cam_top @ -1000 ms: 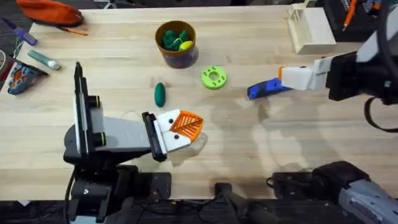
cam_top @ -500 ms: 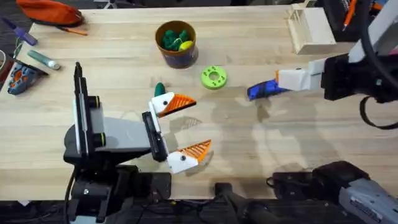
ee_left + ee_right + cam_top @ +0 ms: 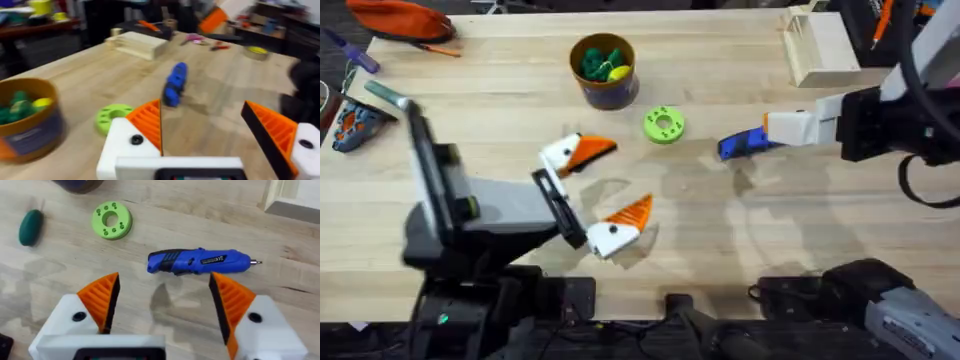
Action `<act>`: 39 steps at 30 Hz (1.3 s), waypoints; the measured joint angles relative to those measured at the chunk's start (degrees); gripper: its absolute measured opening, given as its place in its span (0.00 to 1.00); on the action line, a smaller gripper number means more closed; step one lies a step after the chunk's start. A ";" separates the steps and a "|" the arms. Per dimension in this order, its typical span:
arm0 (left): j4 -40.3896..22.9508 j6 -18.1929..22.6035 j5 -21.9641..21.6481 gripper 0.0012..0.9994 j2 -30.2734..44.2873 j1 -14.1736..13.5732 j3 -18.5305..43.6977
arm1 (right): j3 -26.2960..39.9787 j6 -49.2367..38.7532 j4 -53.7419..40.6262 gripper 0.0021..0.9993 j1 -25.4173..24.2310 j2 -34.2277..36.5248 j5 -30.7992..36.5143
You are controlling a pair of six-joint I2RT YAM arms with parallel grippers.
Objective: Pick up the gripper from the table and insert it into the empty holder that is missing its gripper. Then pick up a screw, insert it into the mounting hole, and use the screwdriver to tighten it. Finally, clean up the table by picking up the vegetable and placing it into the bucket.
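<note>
My left gripper (image 3: 600, 188) is open wide, and its far finger covers the spot where the vegetable lies in the overhead view. The dark green vegetable (image 3: 31, 227) lies flat on the wood in the right wrist view. The bucket (image 3: 603, 92), blue-purple with a tan rim, stands beyond the left gripper and holds green and yellow toys. The blue screwdriver (image 3: 742, 144) lies on the table right of the middle. My right gripper (image 3: 165, 305) hangs open just above it, with nothing between the fingers. The left wrist view shows the bucket (image 3: 30, 135) and the screwdriver (image 3: 175, 84).
A lime-green ring disc (image 3: 663, 124) lies between the bucket and the screwdriver. A pale wooden slotted box (image 3: 818, 45) stands at the far right. An orange pouch (image 3: 400, 18) and small tools lie at the far left edge.
My left gripper opened from shut, then swung toward the far left, so its far finger now covers the vegetable. The right arm shifted only slightly.
</note>
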 joint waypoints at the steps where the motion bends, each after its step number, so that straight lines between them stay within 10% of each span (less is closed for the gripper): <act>1: -0.73 -0.12 -1.78 0.99 0.02 0.00 1.32 | 0.00 0.00 0.00 0.99 0.00 0.00 0.00; 7: -3.58 0.05 -11.77 0.99 0.02 0.00 10.36 | 0.00 0.00 0.00 0.99 0.00 0.00 0.00; 18: -28.17 6.56 -29.90 0.99 1.45 0.00 25.80 | 0.00 0.00 0.00 0.99 0.00 0.00 0.00; 31: -49.55 7.89 -37.65 0.99 25.63 0.00 48.06 | 0.00 0.02 0.02 0.99 0.00 0.00 0.00; 39: -53.99 6.48 -38.30 0.99 35.89 0.00 51.36 | 0.00 0.00 0.00 0.99 0.00 0.00 0.00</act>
